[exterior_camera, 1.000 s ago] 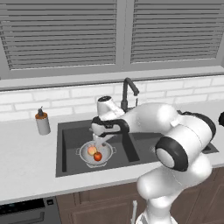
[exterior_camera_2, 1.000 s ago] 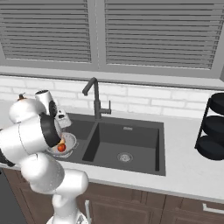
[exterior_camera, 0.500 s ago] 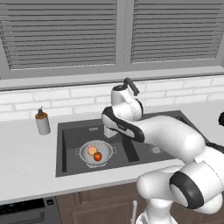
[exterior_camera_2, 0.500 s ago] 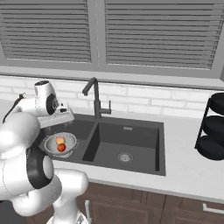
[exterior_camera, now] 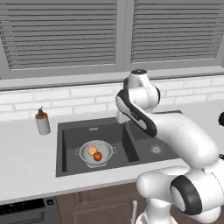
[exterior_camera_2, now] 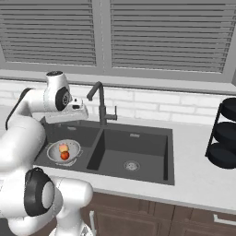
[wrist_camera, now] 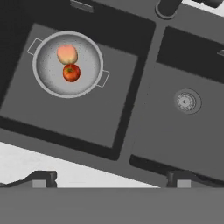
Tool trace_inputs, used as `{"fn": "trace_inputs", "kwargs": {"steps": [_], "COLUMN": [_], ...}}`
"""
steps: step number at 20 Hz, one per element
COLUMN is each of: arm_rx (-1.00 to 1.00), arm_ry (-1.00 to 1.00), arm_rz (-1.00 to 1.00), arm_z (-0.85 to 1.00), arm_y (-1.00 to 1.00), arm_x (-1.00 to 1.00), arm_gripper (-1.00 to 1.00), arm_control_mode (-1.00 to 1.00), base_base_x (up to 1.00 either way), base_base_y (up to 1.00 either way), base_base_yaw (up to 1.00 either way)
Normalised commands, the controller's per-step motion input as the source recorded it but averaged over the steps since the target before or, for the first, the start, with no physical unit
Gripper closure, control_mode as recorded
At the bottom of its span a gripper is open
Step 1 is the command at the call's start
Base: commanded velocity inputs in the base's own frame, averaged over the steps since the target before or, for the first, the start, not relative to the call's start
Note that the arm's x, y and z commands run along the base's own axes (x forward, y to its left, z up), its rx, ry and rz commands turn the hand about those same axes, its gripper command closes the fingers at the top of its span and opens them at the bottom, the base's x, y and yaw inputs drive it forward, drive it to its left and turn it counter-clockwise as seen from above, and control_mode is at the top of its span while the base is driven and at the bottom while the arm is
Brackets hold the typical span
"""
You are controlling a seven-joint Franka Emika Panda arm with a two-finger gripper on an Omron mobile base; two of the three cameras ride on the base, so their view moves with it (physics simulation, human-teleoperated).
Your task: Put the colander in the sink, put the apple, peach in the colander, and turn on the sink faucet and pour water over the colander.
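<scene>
The silver colander (wrist_camera: 68,70) sits in the left basin of the dark sink (wrist_camera: 144,109). Inside it the pale peach (wrist_camera: 67,54) lies next to the red apple (wrist_camera: 71,72), touching it. From the base views the colander (exterior_camera: 96,152) (exterior_camera_2: 64,151) shows both fruits too. My gripper (wrist_camera: 111,179) (exterior_camera_2: 68,119) hangs open high above the sink, with nothing between its fingers and well apart from the colander. The gooseneck faucet (exterior_camera_2: 99,101) stands behind the divider, just right of my hand, and its base (wrist_camera: 166,8) shows at the top of the hand view. No water is running.
A grey soap dispenser (exterior_camera: 42,121) stands on the counter left of the sink. A black tiered rack (exterior_camera_2: 225,133) stands at the far right. The right basin holds a round drain (wrist_camera: 187,101). Brick backsplash and window blinds lie behind.
My hand has lifted away from the colander and swung right toward the sink's divider and faucet. Both fruits stay in the colander. The jaws stay open.
</scene>
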Motion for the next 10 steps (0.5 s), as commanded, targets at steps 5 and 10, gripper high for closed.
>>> {"fn": "trace_inputs", "kwargs": {"steps": [5,10], "arm_rx": [0.15,0.19], "arm_ry": [0.0,-0.01], "arm_rz": [-0.19,-0.05], "arm_z": [0.42,0.15], "arm_y": [-0.63,-0.33], "arm_x": [0.0,0.0], "arm_gripper": [-1.0,-1.0], "arm_control_mode": [-1.0,-1.0], "base_base_x": [0.0,0.0], "base_base_y": [0.0,0.0], "base_base_yaw": [0.0,0.0]}}
